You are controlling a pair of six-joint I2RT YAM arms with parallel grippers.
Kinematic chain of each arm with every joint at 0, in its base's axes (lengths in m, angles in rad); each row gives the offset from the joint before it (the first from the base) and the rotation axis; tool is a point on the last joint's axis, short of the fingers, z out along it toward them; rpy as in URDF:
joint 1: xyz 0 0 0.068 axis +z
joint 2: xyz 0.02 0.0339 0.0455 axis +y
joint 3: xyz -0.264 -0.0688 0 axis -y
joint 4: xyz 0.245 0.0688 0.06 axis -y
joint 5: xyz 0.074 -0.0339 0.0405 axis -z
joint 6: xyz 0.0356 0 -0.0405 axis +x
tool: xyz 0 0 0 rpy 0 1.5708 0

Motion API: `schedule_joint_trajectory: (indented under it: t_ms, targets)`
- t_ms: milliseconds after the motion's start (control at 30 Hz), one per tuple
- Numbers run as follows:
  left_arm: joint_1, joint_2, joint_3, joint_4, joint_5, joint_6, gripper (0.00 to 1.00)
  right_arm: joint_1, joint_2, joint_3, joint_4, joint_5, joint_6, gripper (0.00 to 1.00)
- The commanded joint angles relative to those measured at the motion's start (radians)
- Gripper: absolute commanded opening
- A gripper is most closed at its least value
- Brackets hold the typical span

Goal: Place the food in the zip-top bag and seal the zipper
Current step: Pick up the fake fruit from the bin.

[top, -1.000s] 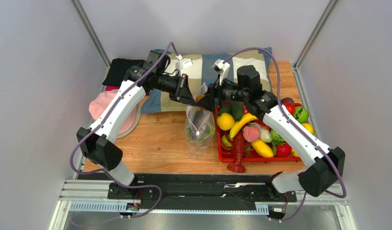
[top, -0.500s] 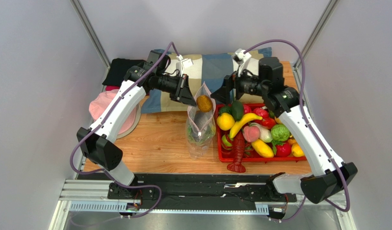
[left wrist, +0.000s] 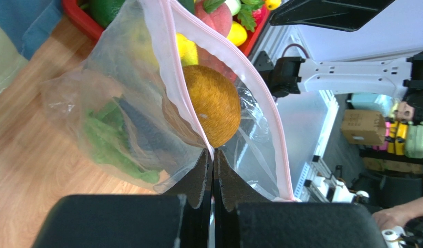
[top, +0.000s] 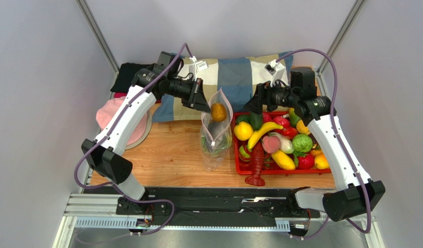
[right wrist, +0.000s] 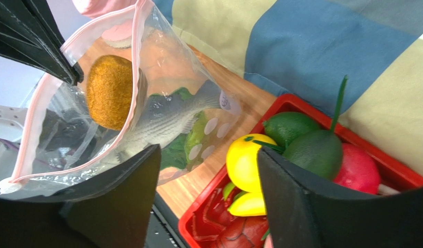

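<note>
The clear dotted zip-top bag [top: 216, 137] hangs upright over the table with its mouth open. My left gripper [top: 203, 106] is shut on one side of its pinkish zipper strip [left wrist: 172, 62], the pads pinched on the rim [left wrist: 213, 152]. The orange-brown round fruit [top: 219, 111] sits high inside the mouth [left wrist: 211, 103]. Below it lie the grey fish [right wrist: 167, 116] and the green lettuce [left wrist: 102, 139]. My right gripper [top: 254, 102] is open and empty [right wrist: 208, 155], to the right of the bag, over the tray's far left corner. The dark green avocado [top: 255, 120] lies in the tray.
The red tray [top: 239, 166] of several toy fruits stands right of the bag, a red lobster [top: 256, 166] hanging over its front rim. A checked pillow [top: 234, 72] lies behind. A pink item [top: 112, 111] on a plate and a black cloth [top: 128, 75] are at the left.
My right gripper moved away from the orange-brown fruit in the bag's mouth and drew back to the right, open and empty. The left gripper kept its hold on the bag's rim.
</note>
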Motion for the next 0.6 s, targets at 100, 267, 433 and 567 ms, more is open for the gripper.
schedule_joint_trajectory:
  t_ms: [100, 267, 433, 567]
  targets:
    - [-0.034, -0.01, 0.099, -0.136, -0.189, 0.13, 0.0, -0.002, 0.008, 0.004, -0.009, -0.002, -0.007, 0.7]
    - [-0.034, -0.001, 0.099, -0.158, -0.193, 0.143, 0.0, -0.003, 0.048, -0.013, -0.048, 0.079, -0.038, 0.72]
    - [-0.034, 0.002, 0.107, -0.141, -0.165, 0.13, 0.0, -0.005, 0.115, -0.04, -0.051, 0.204, -0.067, 0.8]
    - [-0.034, 0.01, 0.105, -0.136, -0.153, 0.126, 0.0, -0.003, 0.171, -0.043, -0.029, 0.284, -0.047, 0.81]
